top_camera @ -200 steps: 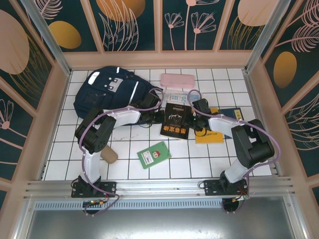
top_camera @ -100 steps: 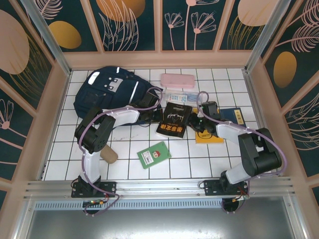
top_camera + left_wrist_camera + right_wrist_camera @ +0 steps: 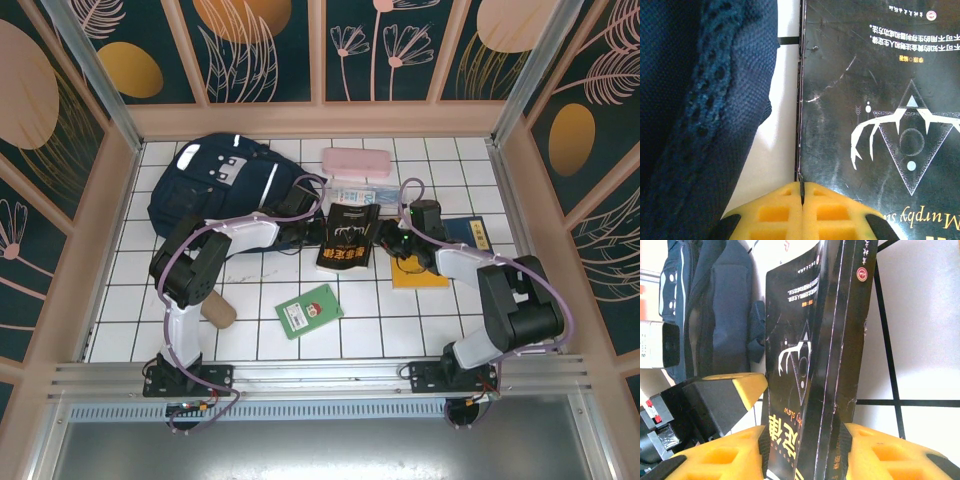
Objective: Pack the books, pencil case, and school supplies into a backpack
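black book [image 3: 880, 90]: scratched glossy cover, white antlered triangle emblem.

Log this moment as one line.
left end effector: shut, at edge of black book, beside backpack | right end effector: shut on black book | black book: outside backpack

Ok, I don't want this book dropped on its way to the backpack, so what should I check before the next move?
1. Grip: right gripper closed on the black book, ok.
2. The left gripper is shut beside the book's long edge: ok.
3. Whether the left gripper holds backpack fabric: it does not.
4. Backpack opening facing the book: cannot tell.
5. The green book lies apart: ok.
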Controlling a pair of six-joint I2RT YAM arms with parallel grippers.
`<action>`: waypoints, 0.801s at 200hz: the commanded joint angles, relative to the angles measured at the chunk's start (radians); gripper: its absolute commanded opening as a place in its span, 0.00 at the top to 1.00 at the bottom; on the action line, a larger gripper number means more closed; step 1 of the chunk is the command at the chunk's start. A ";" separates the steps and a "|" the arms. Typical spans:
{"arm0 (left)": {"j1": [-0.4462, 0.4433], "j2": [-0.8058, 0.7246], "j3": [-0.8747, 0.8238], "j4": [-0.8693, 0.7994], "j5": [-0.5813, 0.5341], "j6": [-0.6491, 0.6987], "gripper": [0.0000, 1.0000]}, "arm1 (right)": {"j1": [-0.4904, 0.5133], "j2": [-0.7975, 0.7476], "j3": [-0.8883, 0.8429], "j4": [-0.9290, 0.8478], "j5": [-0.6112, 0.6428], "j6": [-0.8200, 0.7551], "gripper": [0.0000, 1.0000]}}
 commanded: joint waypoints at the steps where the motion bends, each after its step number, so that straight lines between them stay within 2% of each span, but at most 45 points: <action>1: -0.028 0.040 -0.033 -0.038 0.063 0.006 0.94 | 0.028 0.031 0.033 0.101 -0.124 0.019 0.56; 18: -0.028 0.039 -0.034 -0.040 0.062 0.005 0.95 | 0.035 0.026 0.053 0.049 -0.088 -0.006 0.56; 41: -0.028 0.032 -0.033 -0.048 0.043 0.010 0.94 | 0.046 0.050 0.135 -0.207 0.095 -0.087 0.55; 56: -0.027 0.032 -0.030 -0.055 0.032 0.013 0.94 | 0.046 0.079 0.154 -0.298 0.193 -0.115 0.55; 88: -0.028 0.035 -0.024 -0.076 0.000 0.013 0.92 | 0.049 0.115 0.142 -0.335 0.284 -0.121 0.53; 160: -0.027 0.032 -0.042 -0.138 -0.110 0.019 0.86 | 0.078 0.230 0.162 -0.343 0.350 -0.170 0.49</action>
